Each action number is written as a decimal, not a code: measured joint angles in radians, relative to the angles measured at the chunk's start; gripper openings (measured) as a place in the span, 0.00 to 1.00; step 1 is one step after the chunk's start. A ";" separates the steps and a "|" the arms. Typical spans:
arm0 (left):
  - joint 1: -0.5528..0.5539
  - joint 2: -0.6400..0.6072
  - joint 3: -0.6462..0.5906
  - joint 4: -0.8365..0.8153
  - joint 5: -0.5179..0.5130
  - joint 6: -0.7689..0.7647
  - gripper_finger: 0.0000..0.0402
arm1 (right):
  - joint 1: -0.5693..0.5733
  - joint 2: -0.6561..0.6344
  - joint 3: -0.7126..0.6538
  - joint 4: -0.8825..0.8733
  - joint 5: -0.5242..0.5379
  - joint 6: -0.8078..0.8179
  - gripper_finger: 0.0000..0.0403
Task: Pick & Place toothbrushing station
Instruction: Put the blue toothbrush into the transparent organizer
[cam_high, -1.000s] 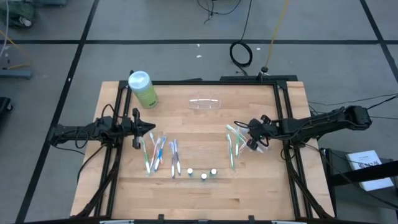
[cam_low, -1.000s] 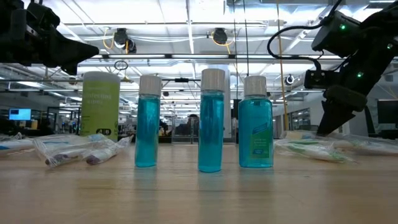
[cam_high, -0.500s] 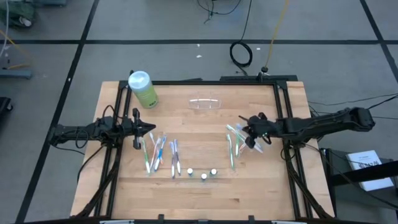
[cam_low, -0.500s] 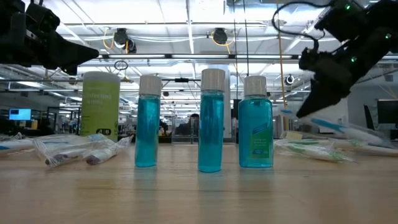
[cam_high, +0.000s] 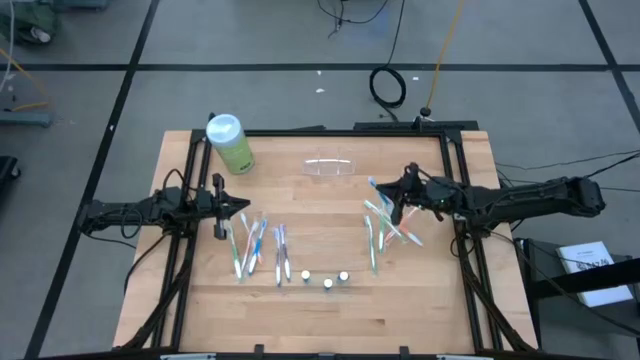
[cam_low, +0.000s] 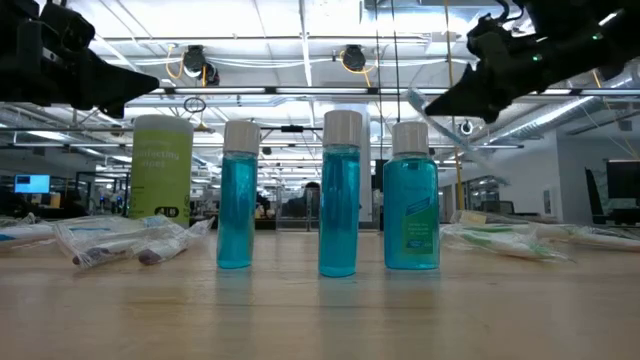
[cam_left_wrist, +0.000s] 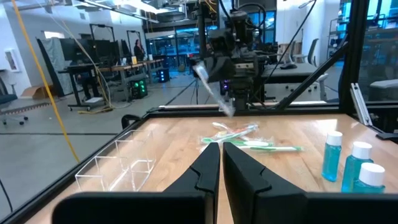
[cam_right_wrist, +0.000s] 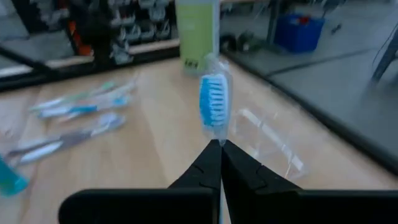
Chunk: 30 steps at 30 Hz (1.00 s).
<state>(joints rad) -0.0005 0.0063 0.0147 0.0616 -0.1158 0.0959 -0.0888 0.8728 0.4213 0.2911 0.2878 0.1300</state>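
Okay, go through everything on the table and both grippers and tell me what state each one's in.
Right gripper: shut on wrapped toothbrush, lifted.
Left gripper: shut, empty, above the table.
Clear holder: empty.
Green bottle: upright, capped.
Three blue bottles: upright, capped.
Other toothbrushes: lying flat.

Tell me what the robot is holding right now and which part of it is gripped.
The right gripper holds a wrapped toothbrush by its handle, just below the blue bristle head, lifted above the table. The left gripper holds nothing.
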 joint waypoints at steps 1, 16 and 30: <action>0.000 0.000 0.000 0.000 0.000 0.001 0.06 | -0.012 0.014 0.000 0.033 0.000 -0.018 0.01; 0.000 0.000 0.000 -0.014 0.002 0.007 0.06 | -0.173 0.245 0.000 0.523 -0.110 -0.118 0.00; 0.000 0.000 0.000 -0.014 0.001 0.031 0.06 | -0.284 0.496 0.034 0.915 -0.116 -0.170 0.00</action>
<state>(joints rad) -0.0006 0.0063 0.0147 0.0479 -0.1146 0.1268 -0.3725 1.3686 0.4550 1.2061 0.1714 -0.0396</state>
